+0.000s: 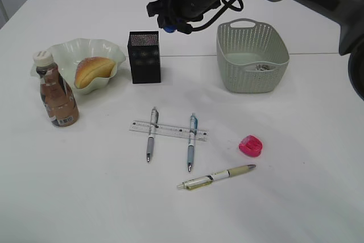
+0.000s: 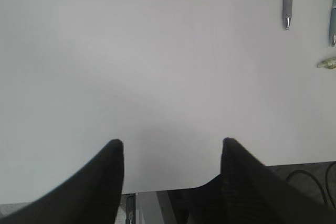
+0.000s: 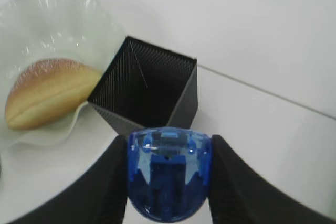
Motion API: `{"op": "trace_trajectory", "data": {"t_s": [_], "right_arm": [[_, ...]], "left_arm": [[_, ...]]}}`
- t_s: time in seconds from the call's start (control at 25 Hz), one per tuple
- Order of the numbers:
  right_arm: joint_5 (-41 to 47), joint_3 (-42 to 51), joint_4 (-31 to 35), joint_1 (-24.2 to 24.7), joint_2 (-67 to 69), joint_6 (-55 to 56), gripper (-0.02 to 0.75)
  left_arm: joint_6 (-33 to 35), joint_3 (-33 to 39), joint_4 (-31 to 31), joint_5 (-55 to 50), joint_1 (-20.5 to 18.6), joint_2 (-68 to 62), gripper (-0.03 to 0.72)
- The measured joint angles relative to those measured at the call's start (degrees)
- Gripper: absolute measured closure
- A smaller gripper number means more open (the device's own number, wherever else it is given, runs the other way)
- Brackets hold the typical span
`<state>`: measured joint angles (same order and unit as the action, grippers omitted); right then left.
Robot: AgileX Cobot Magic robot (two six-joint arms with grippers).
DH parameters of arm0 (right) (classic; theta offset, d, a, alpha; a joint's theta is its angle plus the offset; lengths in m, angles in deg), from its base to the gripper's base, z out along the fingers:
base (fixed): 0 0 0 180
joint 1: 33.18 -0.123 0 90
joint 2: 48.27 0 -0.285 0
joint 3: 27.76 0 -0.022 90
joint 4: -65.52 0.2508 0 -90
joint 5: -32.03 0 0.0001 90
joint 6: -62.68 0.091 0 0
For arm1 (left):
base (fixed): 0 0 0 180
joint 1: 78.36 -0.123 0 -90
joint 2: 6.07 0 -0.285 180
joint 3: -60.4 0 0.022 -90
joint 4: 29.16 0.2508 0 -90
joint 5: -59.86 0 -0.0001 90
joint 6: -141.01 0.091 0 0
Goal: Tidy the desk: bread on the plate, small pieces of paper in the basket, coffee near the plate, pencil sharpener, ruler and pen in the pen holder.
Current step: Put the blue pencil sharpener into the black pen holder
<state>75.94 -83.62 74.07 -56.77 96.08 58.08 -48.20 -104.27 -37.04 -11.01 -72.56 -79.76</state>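
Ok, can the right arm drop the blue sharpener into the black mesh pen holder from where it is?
Probably yes. The right gripper holds the translucent blue pencil sharpener above the black mesh pen holder, whose open top looks empty and unobstructed; it likely needs a small move forward to centre first.

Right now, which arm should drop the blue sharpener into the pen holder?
Right. Its pincer grips the blue sharpener just above the pen holder; the left pincer is empty over bare table.
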Motion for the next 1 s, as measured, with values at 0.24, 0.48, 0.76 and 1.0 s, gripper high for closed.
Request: {"op": "trace_trajectory", "data": {"t_s": [0.24,0.48,0.76,1.0], "right_arm": [[-8.9,0.0,1.3,0.0,0.0,0.0,0.432],[-12.7,0.0,1.8,0.0,0.1,-2.3,0.432],[-17.9,0.1,2.0,0.0,2.2,-4.0,0.433],[-19.2,0.4,6.0,0.0,5.7,-4.1,0.433]], "left_arm": [[0.0,0.0,0.0,0.2,0.0,0.0,0.255],[0.0,0.0,0.2,0.7,0.0,0.0,0.255],[0.0,0.0,0.2,0.8,0.0,0.0,0.255],[0.0,0.0,0.2,0.8,0.0,0.0,0.255]]}}
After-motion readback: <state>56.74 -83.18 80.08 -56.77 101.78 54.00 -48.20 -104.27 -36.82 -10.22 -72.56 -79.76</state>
